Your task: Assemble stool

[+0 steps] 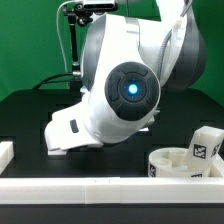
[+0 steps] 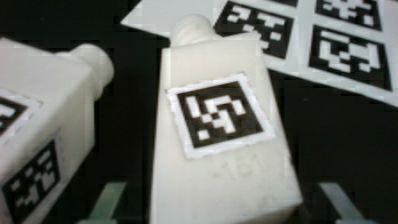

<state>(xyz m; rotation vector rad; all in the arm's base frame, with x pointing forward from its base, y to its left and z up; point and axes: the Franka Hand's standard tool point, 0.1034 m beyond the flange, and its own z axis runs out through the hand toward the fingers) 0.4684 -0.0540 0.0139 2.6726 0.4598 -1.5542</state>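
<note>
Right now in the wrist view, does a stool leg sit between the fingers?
Yes, a white tagged leg lies between the two fingers.

Matt white plastic leg (image 2: 222, 175), matt printed tag (image 2: 214, 113) on it, glossy smooth white plastic arm (image 1: 115, 95), matt black worktop (image 1: 28, 112), matt white marker board (image 2: 285, 30).

Exterior view: even light, white arm (image 1: 120, 95) bright, black table (image 1: 30, 118) swallowing shadows. Wrist view: soft, grainy; leg (image 2: 217, 120) slightly overexposed, possibly motion-blurred.

A white tagged leg (image 2: 214, 125) lies just beside a second leg (image 2: 45, 120).
</note>
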